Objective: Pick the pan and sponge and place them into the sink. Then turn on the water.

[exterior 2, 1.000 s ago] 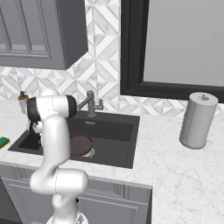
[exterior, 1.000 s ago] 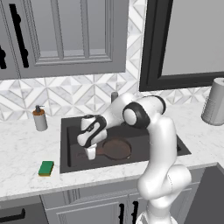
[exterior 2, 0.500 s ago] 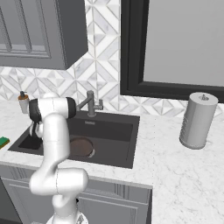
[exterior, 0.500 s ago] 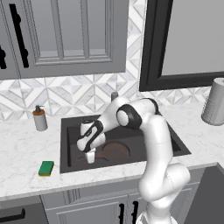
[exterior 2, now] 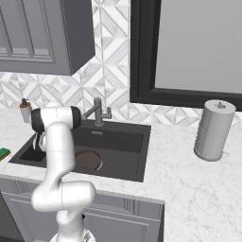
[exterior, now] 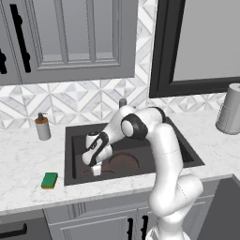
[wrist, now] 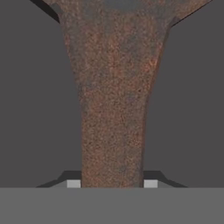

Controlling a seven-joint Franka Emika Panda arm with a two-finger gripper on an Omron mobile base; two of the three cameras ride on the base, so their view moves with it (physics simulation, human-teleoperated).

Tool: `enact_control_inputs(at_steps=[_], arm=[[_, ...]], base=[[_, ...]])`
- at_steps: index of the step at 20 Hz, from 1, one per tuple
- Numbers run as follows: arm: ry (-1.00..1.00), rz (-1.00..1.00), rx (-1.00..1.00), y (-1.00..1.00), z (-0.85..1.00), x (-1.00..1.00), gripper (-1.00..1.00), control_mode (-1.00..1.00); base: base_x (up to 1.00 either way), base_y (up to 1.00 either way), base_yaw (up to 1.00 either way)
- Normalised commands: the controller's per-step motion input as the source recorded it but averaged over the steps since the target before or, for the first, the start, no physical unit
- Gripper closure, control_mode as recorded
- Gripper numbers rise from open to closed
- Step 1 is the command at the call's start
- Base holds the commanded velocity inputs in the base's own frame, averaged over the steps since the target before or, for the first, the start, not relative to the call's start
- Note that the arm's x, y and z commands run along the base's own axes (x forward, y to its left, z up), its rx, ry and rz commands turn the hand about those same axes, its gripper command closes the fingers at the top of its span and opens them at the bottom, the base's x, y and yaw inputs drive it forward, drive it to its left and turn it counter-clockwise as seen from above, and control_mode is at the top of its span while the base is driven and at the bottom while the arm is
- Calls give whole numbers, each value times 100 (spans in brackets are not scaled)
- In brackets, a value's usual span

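Note:
The dark brown pan (exterior: 123, 164) lies low in the black sink (exterior: 75, 136), over the drain area, with its handle pointing left. My gripper (exterior: 96, 171) is down at the sink's left side, shut on that handle. In the hand view the rusty brown handle (wrist: 113, 109) runs straight up between my fingertips (wrist: 73, 183), which press its sides. The green sponge (exterior: 49, 180) rests on the counter left of the sink. From the right base view the pan (exterior 2: 87, 160) shows in the sink (exterior 2: 123, 142) and the sponge (exterior 2: 4, 153) sits at the left edge. No water runs from the faucet (exterior 2: 97, 112).
A soap dispenser (exterior: 42, 126) stands on the counter behind the sponge. A grey paper towel roll (exterior 2: 215, 130) stands on the counter right of the sink. Grey cabinets hang above, and a dark-framed window is to the right of the faucet (exterior: 123, 102).
My gripper has gone down into the left part of the sink, carrying the pan lower toward the basin floor. The sponge has stayed in place.

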Motion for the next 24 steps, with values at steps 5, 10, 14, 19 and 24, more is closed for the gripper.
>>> enact_control_inputs(at_steps=[5, 10, 14, 19, 24], arm=[[0, 0, 0, 0, 0, 0, -100, -100], [-1, 0, 0, 0, 47, 0, -100, -100], [0, 0, 0, 0, 100, -1, -100, -100], [-4, 6, 0, 0, 100, -24, -100, -100], [-12, 18, 0, 0, 81, -23, -100, -100]], base=[[0, 0, 0], [0, 0, 0], [0, 0, 0], [0, 0, 0], [0, 0, 0]])
